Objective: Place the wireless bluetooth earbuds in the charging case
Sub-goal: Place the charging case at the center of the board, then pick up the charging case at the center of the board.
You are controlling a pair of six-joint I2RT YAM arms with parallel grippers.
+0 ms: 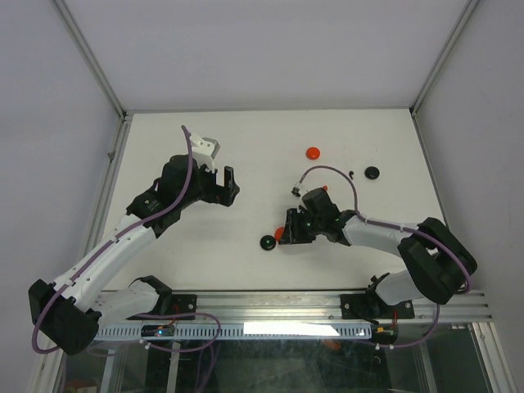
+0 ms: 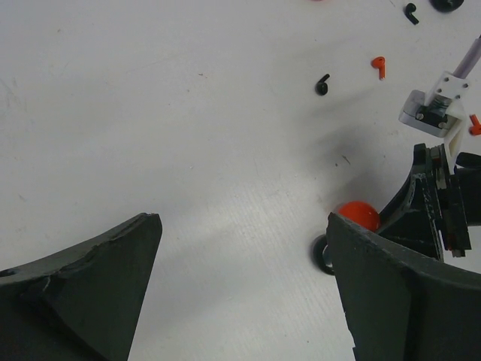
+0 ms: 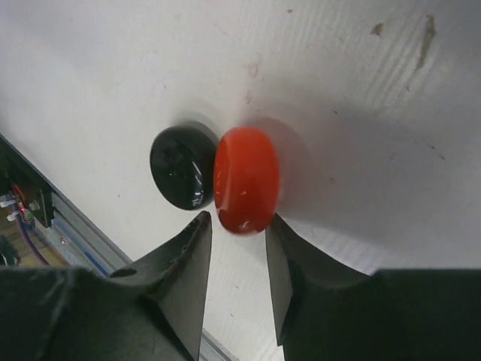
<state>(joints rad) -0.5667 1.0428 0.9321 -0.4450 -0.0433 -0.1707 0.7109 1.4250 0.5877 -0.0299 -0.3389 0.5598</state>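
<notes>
Earbuds loose on the white table (image 1: 246,139), right of center, none in any case. The left wrist view shows four: black earbud (image 2: 322,84), red earbud (image 2: 379,66) near it and apart, second black earbud (image 2: 411,13) at the top edge, and second red earbud (image 2: 474,125) cut off by the right edge beside the right arm's white camera mount (image 2: 434,110). From above only two tiny specks read as earbuds, a black one just left of the far black disc (image 1: 372,173) and a red one peeking out behind the right gripper; the far red disc (image 1: 312,152) sits well apart toward the back. The near red disc (image 3: 246,180) and near black disc (image 3: 180,167) touch side by side toward the front edge. The red one looks tipped up on its rim against the black. Right gripper (image 3: 238,239) is low over the table with its jaws narrowly parted and its fingertips (image 3: 197,229) flanking the red disc's near edge; cannot tell if it is pinched or just touching. Left gripper (image 2: 244,286) hangs above bare table left of center, jaws spread wide, nothing between them. Its right finger (image 2: 406,293) partly hides the near discs in that view. Both arms are bent inward from their bases at the front rail (image 1: 270,304).
</notes>
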